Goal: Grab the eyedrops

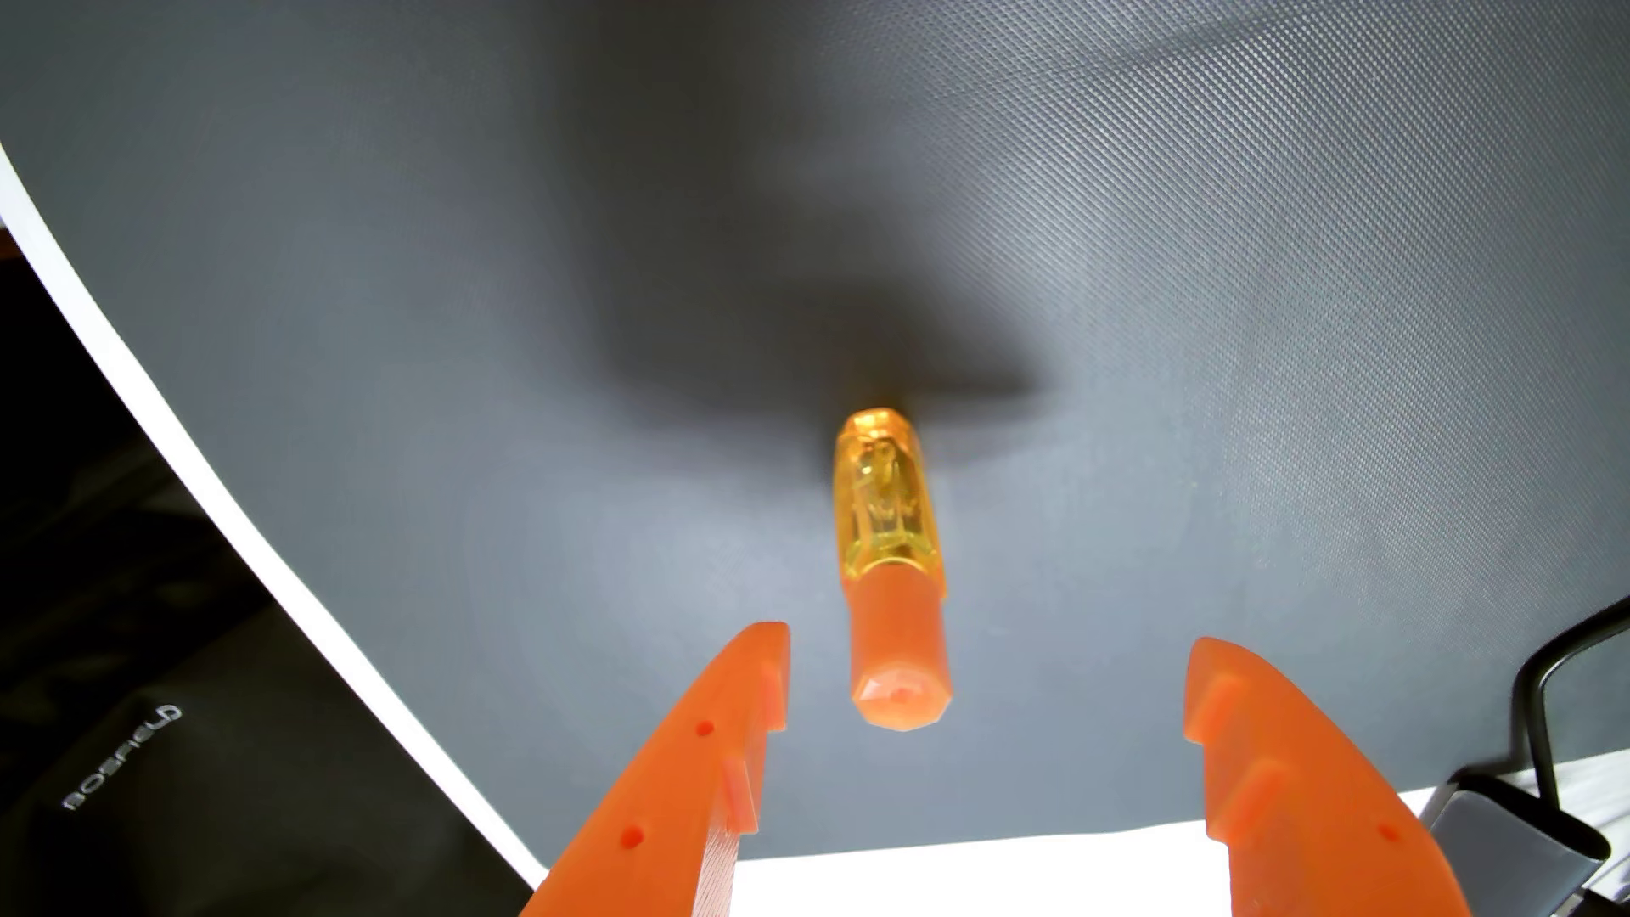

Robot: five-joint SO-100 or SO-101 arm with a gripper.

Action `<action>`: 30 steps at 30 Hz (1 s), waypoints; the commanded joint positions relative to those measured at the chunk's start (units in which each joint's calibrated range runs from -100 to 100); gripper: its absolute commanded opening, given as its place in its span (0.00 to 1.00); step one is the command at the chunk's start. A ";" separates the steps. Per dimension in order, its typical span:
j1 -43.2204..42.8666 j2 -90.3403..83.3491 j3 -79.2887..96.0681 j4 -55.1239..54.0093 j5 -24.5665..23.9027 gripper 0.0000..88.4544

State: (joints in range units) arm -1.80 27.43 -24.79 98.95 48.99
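Eyedrops (893, 564) stand in the middle of the frame, a bit below centre, on a dark grey mat (441, 353). The little bottle has a clear yellow body and an orange cap, and the cap end points toward the camera. It looks like it stands upright on the mat, with its shadow just behind it.

The two orange fingers (706, 767) come up from the bottom of the frame. They are spread wide and hold nothing. The bottle sits between them, but closer to the finger on the left of the frame. The tips are near the cap and do not touch it.

To do this step well, I think the fingers should slide a little to the left so the bottle sits in the middle of the gap. Then they should go further along the bottle, past the cap, and close slowly. A quick squeeze could tip the thin bottle over.

A black cable (1552, 697) lies at the lower right, away from the bottle.
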 commanded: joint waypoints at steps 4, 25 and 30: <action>0.05 0.30 -2.81 -0.51 1.07 0.29; -2.36 0.56 -2.54 -4.41 3.74 0.29; -3.27 0.56 -2.18 -4.58 4.32 0.29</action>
State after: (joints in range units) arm -4.94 28.27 -25.33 94.68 53.02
